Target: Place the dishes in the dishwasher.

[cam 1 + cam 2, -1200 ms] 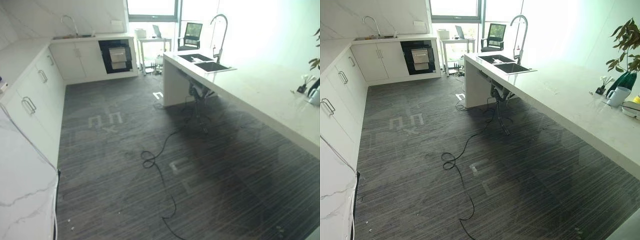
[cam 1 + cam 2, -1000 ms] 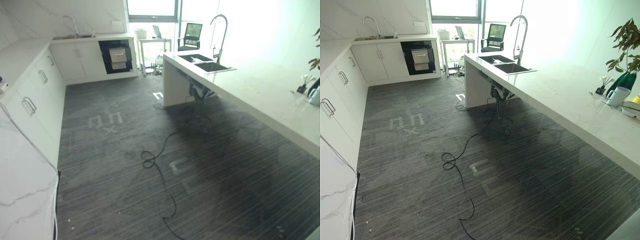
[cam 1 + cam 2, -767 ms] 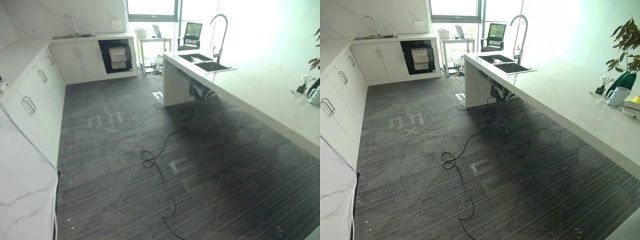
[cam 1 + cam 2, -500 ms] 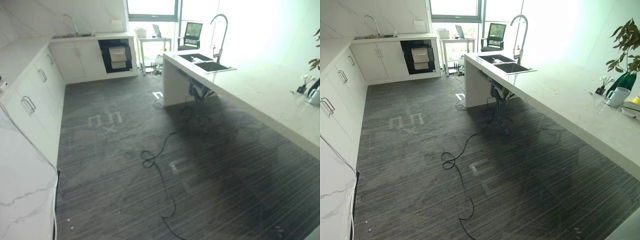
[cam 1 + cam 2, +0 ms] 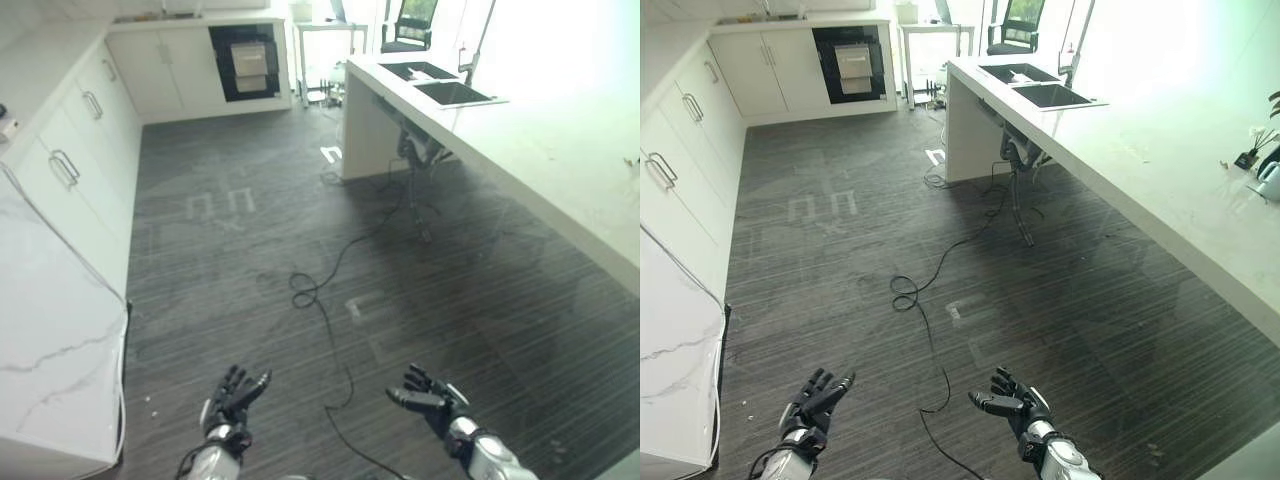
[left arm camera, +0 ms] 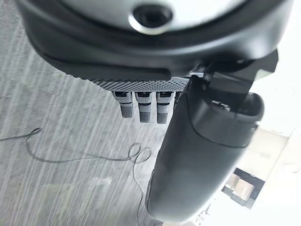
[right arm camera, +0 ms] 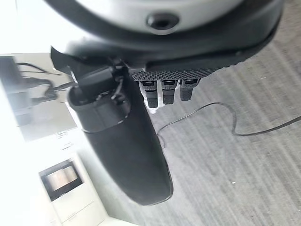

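While the fingers (image 5: 236, 378) of the left hand (image 5: 231, 400) are spread straight and wide over the dark striped floor (image 5: 250, 270), those of the right hand (image 5: 1015, 403) reach forward, relaxed and apart, and neither hand holds anything. From the left wrist view the hand's own fingertips (image 6: 141, 111) hang in a short row beside the thick dark thumb (image 6: 202, 155), bare floor past them. From the right wrist view the same shows for the other hand: fingertips (image 7: 165, 94) in a row, thumb (image 7: 122, 150) standing out, floor beyond. The head views add what the wrist views lack, namely both hands low and well apart, palms roughly toward each other.

Dishes cannot be made out; the dishwasher (image 5: 248, 62), a dark-fronted unit set into the white cabinets (image 5: 90, 130), stands at the far wall, well away from both hands. A long white island counter (image 5: 540, 170) runs along the right side, with a double sink (image 5: 1035, 85) at its far end. A white mug (image 5: 1270, 180) sits on the counter's near right edge in the right eye view. Pale tape marks (image 5: 220, 205) lie on the floor between the hands and the dishwasher.
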Controlling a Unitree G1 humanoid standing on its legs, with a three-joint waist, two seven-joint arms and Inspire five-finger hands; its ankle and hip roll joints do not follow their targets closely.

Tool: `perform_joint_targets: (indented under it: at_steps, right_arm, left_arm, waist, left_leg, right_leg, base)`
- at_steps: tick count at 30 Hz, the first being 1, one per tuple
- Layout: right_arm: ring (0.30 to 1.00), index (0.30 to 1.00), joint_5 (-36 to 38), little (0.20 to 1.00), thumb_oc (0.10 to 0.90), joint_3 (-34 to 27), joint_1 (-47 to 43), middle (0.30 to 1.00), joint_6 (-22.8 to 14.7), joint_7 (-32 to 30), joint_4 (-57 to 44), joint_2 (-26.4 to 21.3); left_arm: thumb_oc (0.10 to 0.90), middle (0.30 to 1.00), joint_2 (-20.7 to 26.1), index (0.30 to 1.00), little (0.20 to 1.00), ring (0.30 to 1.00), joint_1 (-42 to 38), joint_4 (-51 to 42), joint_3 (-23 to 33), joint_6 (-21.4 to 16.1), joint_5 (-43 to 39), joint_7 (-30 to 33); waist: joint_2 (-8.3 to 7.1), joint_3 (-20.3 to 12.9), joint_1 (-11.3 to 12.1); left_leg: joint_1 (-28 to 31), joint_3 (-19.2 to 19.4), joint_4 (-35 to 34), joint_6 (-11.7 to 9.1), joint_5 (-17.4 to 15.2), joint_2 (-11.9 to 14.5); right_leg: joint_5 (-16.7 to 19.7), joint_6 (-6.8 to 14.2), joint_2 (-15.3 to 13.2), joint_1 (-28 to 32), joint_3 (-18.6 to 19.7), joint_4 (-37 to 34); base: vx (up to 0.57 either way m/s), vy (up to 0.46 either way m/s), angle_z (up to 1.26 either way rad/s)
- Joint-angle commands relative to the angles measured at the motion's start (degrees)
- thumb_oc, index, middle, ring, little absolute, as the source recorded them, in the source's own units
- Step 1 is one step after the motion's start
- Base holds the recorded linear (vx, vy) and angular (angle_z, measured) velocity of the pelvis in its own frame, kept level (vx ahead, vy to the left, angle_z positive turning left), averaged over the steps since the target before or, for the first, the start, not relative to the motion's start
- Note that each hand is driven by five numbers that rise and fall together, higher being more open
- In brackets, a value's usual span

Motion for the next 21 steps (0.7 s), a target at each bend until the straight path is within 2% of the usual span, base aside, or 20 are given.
perform_joint_targets:
  at_steps: [1,2,3,4,5,6,8,10,11,13,14,15,17,18,19,20,21]
  right_arm:
    - [0.9,0.9,-1.73,0.9,0.8,-1.32,-2.3,0.9,-4.24,3.63,-4.31,-1.91]
    - [0.9,0.9,-2.07,0.9,0.8,-1.57,-1.96,0.9,-5.27,4.33,-5.54,-2.7]
    - [0.9,0.9,-1.88,0.9,0.8,-1.61,-1.78,0.9,-5.99,4.59,-6.3,-3.11]
    - [0.9,0.9,-2.04,0.9,0.8,-1.71,-1.82,0.9,-6.42,4.54,-6.44,-3.22]
    - [0.9,0.9,-2.69,0.9,0.8,-1.78,-1.8,0.9,-7.02,4.51,-6.62,-3.55]
    - [0.9,0.9,-3.24,0.9,0.8,-1.94,-1.32,0.9,-7.43,4.96,-7.73,-4.35]
    - [0.9,0.9,-3.77,0.9,0.8,-2.72,0.49,0.9,-7.79,6.33,-9.97,-5.44]
    - [0.9,0.9,-4.45,0.9,0.8,-2.86,1.39,0.9,-8.57,7.54,-10.73,-6.67]
    - [0.9,0.9,-4.26,0.9,0.8,-2.43,1.34,0.9,-9.02,8.05,-10.49,-7.44]
    - [0.9,0.9,-4.03,0.9,0.8,-2.39,0.99,0.9,-8.67,7.98,-10.31,-7.84]
    - [0.9,0.9,-3.29,0.9,0.8,-2.43,1.05,0.9,-8.48,8.09,-10.38,-7.88]
    - [0.9,0.9,-3.18,0.9,0.8,-2.35,1.35,0.9,-8.34,7.59,-10.76,-7.53]
    - [0.9,0.9,-3.8,0.9,0.8,-2.24,1.75,0.9,-8.19,6.41,-11.01,-6.71]
    - [0.9,0.9,-3.17,0.9,0.8,-2.18,1.79,0.9,-7.89,5.98,-11.43,-6.19]
    - [0.9,0.9,-3.04,0.9,0.8,-1.89,1.76,0.9,-7.63,5.14,-11.99,-5.21]
    - [0.9,0.9,-3.37,0.9,0.8,-1.7,1.65,0.9,-7.5,4.95,-12.23,-4.66]
    - [0.9,0.9,-3.59,0.9,0.8,-1.47,1.42,0.9,-7.52,4.84,-12.23,-4.12]
  left_arm:
    - [0.8,0.9,2.99,0.9,0.9,0.9,-3.79,-3.92,-0.82,-5.8,1.32,-4.2]
    - [0.8,0.9,3.32,0.9,0.9,0.9,-3.4,-4.95,-1.24,-6.24,2.13,-4.95]
    - [0.8,0.9,3.46,0.9,0.9,0.9,-3.1,-5.74,-1.42,-6.49,2.58,-5.23]
    - [0.8,0.9,3.61,0.9,0.9,0.9,-2.96,-5.91,-1.53,-6.74,2.84,-5.44]
    - [0.8,0.9,3.71,0.9,0.9,0.9,-2.7,-6.03,-1.69,-6.91,2.81,-5.86]
    - [0.8,0.9,3.67,0.9,0.9,0.9,-1.97,-7.52,-2.46,-6.8,3.01,-5.54]
    - [0.8,0.9,4.16,0.9,0.9,0.9,-0.07,-10.45,-3.54,-6.68,4.22,-5.74]
    - [0.8,0.9,4.17,0.9,0.9,0.9,1.51,-11.29,-3.69,-7.53,4.75,-6.72]
    - [0.8,0.9,3.99,0.9,0.9,0.9,1.82,-10.9,-3.41,-7.54,4.33,-7.49]
    - [0.8,0.9,4.45,0.9,0.9,0.9,1.26,-11.0,-3.62,-6.8,3.84,-7.08]
    - [0.8,0.9,4.75,0.9,0.9,0.9,0.87,-11.15,-3.9,-6.48,3.86,-7.42]
    - [0.8,0.9,5.4,0.9,0.9,0.9,0.33,-11.5,-4.23,-5.6,4.6,-7.6]
    - [0.8,0.9,6.12,0.9,0.9,0.9,-0.21,-11.8,-4.6,-4.5,4.41,-8.78]
    - [0.8,0.9,6.52,0.9,0.9,0.9,-0.57,-11.87,-4.82,-4.19,4.93,-9.45]
    - [0.8,0.9,6.95,0.9,0.9,0.9,-1.07,-11.96,-5.67,-3.74,5.42,-9.66]
    - [0.8,0.9,7.07,0.9,0.9,0.9,-1.47,-11.67,-6.23,-3.59,5.52,-9.82]
    - [0.8,0.9,7.2,0.9,0.9,0.9,-2.08,-11.1,-6.74,-3.48,5.93,-10.07]
  waist:
    - [-2.21,2.65,0.69]
    - [-2.66,4.08,1.17]
    - [-2.23,4.97,1.42]
    - [-1.8,5.37,1.44]
    - [-0.55,5.74,1.38]
    - [1.72,5.81,1.31]
    - [3.54,5.82,2.18]
    - [4.06,6.03,2.96]
    - [4.12,5.88,2.94]
    - [4.12,5.37,2.74]
    - [3.82,4.82,2.65]
    - [3.24,3.84,2.74]
    - [2.4,2.5,2.98]
    - [1.64,1.85,2.87]
    - [0.8,1.32,2.28]
    - [0.67,0.86,1.97]
    - [0.73,0.4,1.67]
  left_leg:
    - [3.24,4.92,2.19,-4.38,7.36,1.78]
    - [-0.39,4.59,7.56,-5.23,11.53,2.16]
    - [-2.55,5.84,6.66,-5.68,13.25,3.1]
    - [-2.76,7.46,3.51,-5.74,13.48,3.94]
    - [-3.94,8.54,2.19,-6.01,12.51,5.7]
    - [-7.86,7.98,2.19,-6.67,10.92,8.98]
    - [-13.44,3.68,2.19,-8.4,13.23,10.65]
    - [-16.49,1.8,2.19,-9.16,14.5,11.04]
    - [-17.01,3.11,2.19,-8.99,13.1,11.38]
    - [-15.87,4.67,2.19,-8.55,12.96,11.81]
    - [-14.73,5.41,2.19,-7.97,11.34,11.41]
    - [-13.67,5.51,2.19,-6.46,8.92,9.94]
    - [-12.51,5.37,2.19,-4.74,7.28,8.23]
    - [-11.74,5.48,2.19,-3.62,6.35,7.14]
    - [-10.55,4.94,2.19,-2.4,5.33,5.4]
    - [-10.14,4.56,2.19,-1.7,4.82,4.69]
    - [-9.57,4.07,2.19,-0.79,4.17,3.99]
  right_leg:
    - [1.64,5.07,-2.91,3.9,3.31,-2.65]
    - [1.73,4.2,-2.71,4.37,3.54,-2.65]
    - [1.55,4.13,-1.92,4.99,3.67,-2.65]
    - [1.17,4.37,-1.58,5.43,3.62,-2.65]
    - [0.44,4.79,-0.7,6.14,3.29,-2.65]
    - [-0.65,5.31,0.87,6.97,2.91,-2.65]
    - [-1.96,5.56,2.35,8.54,3.61,-2.65]
    - [-3.29,5.19,3.24,10.08,4.78,-2.65]
    - [-3.93,5.13,2.91,10.62,4.65,-2.65]
    - [-4.22,5.51,1.84,11.86,4.5,-2.65]
    - [-4.36,6.06,0.77,13.0,4.61,-2.65]
    - [-4.65,6.85,-0.42,14.38,5.36,-2.65]
    - [-4.5,8.04,-1.74,15.56,5.32,-2.65]
    - [-1.84,9.21,-3.03,15.82,4.65,-2.65]
    - [3.15,10.9,-4.49,15.91,3.74,-2.65]
    - [6.54,11.87,-4.87,16.11,3.49,-2.65]
    - [11.97,12.91,-4.97,17.83,3.1,-2.65]
  base:
    - [0.12,-0.202,-0.03]
    - [0.17,-0.19,-0.12]
    - [0.17,-0.063,-0.07]
    - [0.2,0.054,-0.01]
    - [0.26,0.156,-0.06]
    - [0.31,0.213,0.04]
    - [0.32,0.2,0.12]
    - [0.33,0.195,-0.18]
    - [0.4,0.279,-0.3]
    - [0.33,0.241,-0.52]
    - [0.33,0.235,-0.54]
    - [0.37,0.249,-0.33]
    - [0.29,0.193,0.0]
    - [0.28,0.182,0.23]
    - [0.28,0.181,0.26]
    - [0.34,0.203,0.35]
    - [0.31,0.183,0.63]
